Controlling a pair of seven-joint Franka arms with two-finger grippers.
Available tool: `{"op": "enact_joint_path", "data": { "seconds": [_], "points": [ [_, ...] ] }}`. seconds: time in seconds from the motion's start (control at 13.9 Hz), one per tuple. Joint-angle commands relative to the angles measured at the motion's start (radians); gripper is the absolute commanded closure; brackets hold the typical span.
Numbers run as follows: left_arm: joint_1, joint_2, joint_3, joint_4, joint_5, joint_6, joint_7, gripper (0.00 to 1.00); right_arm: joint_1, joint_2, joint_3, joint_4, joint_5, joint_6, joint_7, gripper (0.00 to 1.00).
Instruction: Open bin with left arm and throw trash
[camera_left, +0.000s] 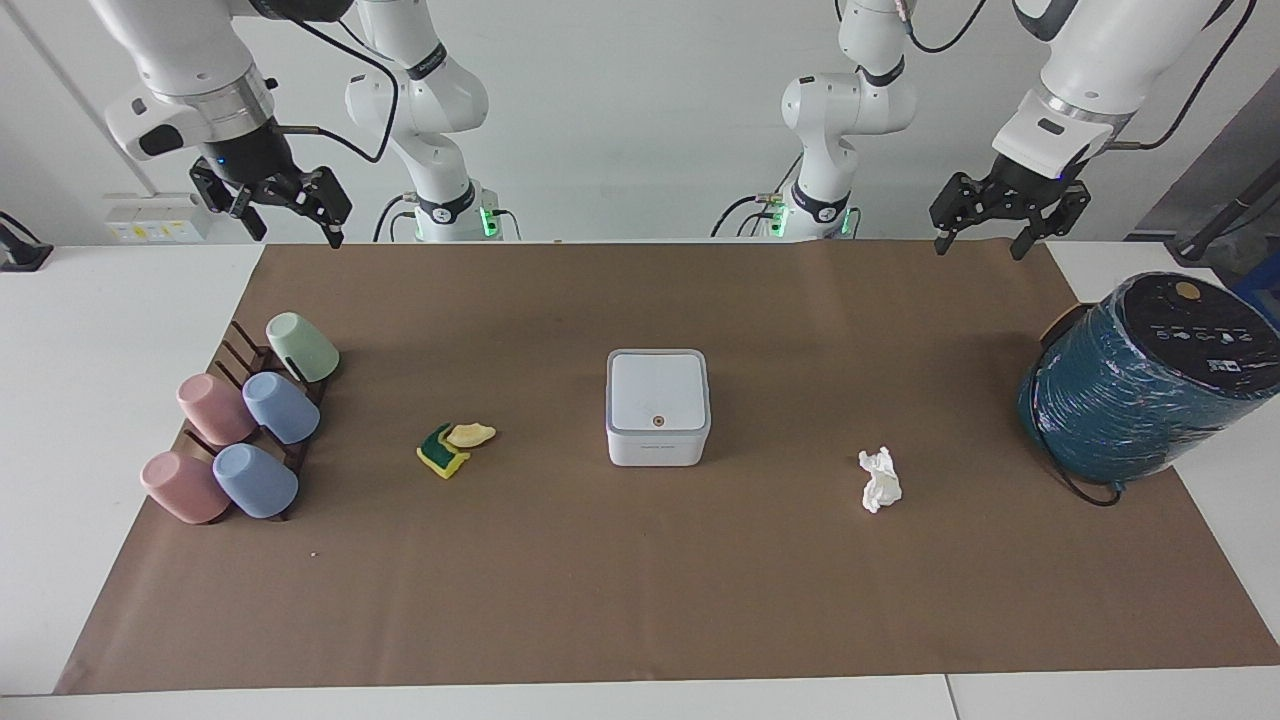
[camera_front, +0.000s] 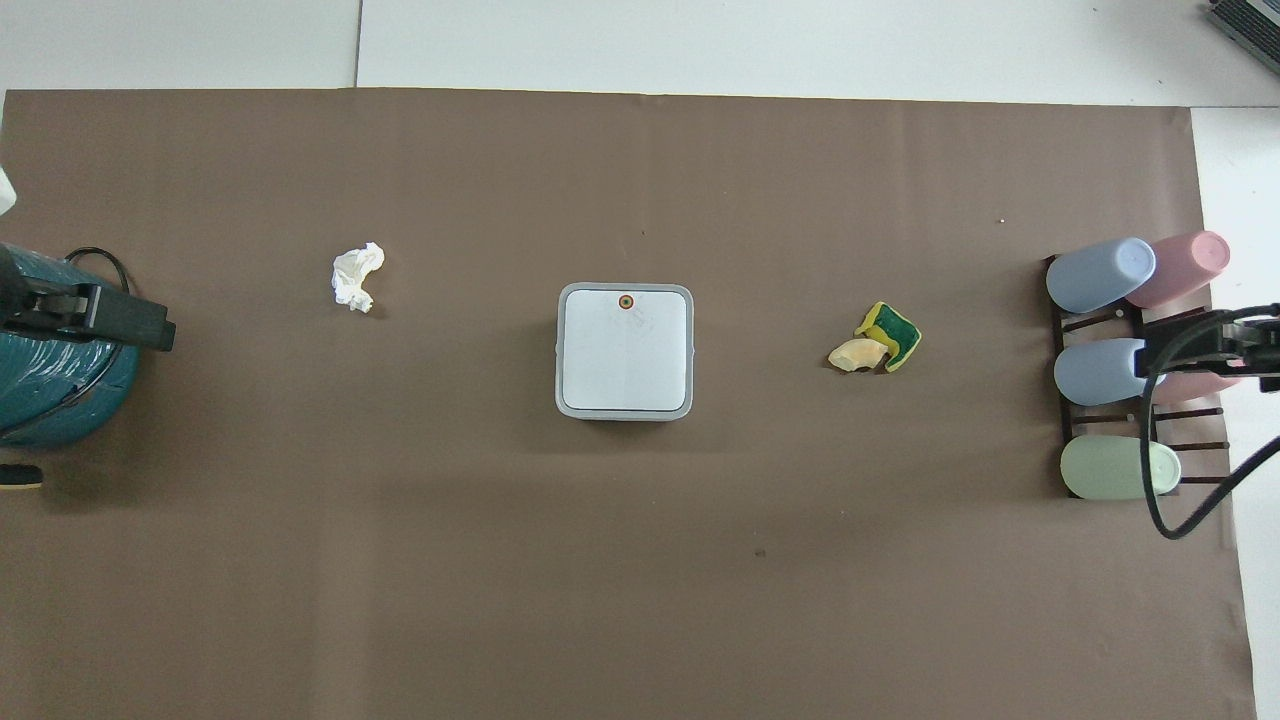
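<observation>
Facing view alone shows left hand (camera_left: 984, 240) open.

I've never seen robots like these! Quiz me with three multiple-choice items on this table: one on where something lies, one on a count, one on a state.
1. The crumpled paper wad lies toward:
A. the left arm's end
B. the right arm's end
C. on the bin

2. Cups on the rack:
A. three
B. five
C. seven

3. The bin lid is:
A. shut
B. wide open
C. removed

Answers: 1 A, it sits between the bin and the teal cylinder. 2 B, two pink, two blue, one green. 3 A, the lid lies flat, button showing.
</observation>
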Motion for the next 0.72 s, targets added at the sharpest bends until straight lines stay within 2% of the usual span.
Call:
{"op": "enact_joint_path", "data": {
  "seconds": [0.0, 0.5, 0.65],
  "points": [
    [0.008, -0.025, -0.007, -0.022, 0.014, -0.011, -0.008, 0.00, -0.026, -0.022, 0.018, -0.025, 0.018, 0.024, -0.029, 0.00],
    [0.001, -0.028, -0.009, -0.031, 0.013, -0.010, -0.011, 0.00, -0.026, -0.026, 0.018, -0.037, 0.020, 0.045, -0.018, 0.00],
    [-0.010, -0.028, -0.012, -0.039, 0.013, 0.042, -0.010, 0.00, -0.024, -0.023, 0.018, -0.057, 0.020, 0.079, -0.017, 0.00]
  ]
}}
